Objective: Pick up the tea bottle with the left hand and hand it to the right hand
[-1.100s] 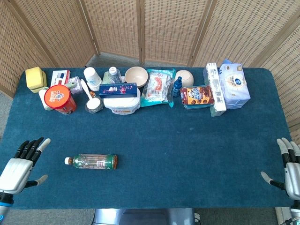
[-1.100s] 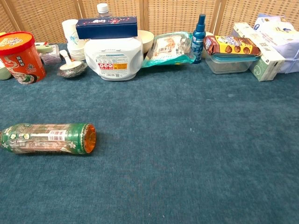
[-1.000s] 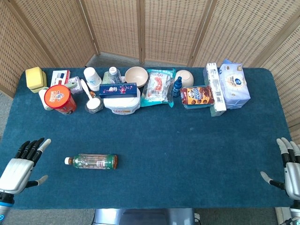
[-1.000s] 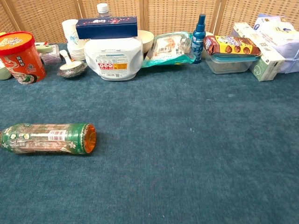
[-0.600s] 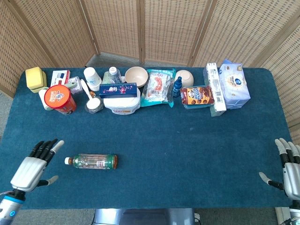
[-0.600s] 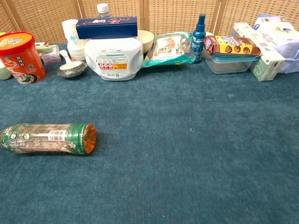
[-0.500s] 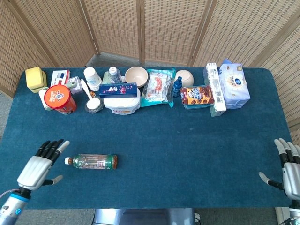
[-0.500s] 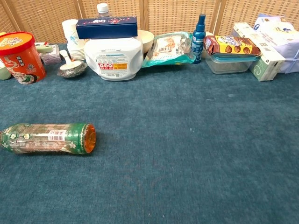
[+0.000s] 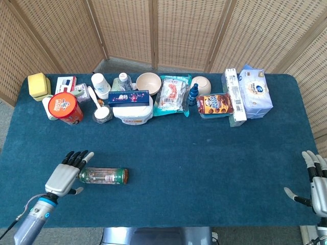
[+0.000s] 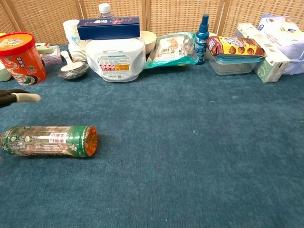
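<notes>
The left hand (image 9: 65,173) is over the cap end of the tea bottle (image 9: 103,176). Its fingers (image 9: 76,157) are spread apart and it holds nothing. I cannot tell if it touches the bottle. In the chest view only a fingertip (image 10: 26,97) shows at the left edge, above the bottle.

The tea bottle (image 10: 50,140) lies on its side on the blue worktop (image 9: 204,158), near the front left part. Its flat bottom points to the right.

The right hand (image 9: 317,186) is far away at the front right edge of the worktop. Its fingers are apart too, and it holds nothing.

Along the back of the worktop stands a row of things. There is a red tub (image 9: 65,108), a stack of paper cups (image 9: 100,85), a white box (image 9: 132,113) with a dark blue box (image 9: 128,97) on top, a bowl (image 9: 148,82), a small blue bottle (image 9: 193,94) and a pack of wipes (image 9: 255,92).
</notes>
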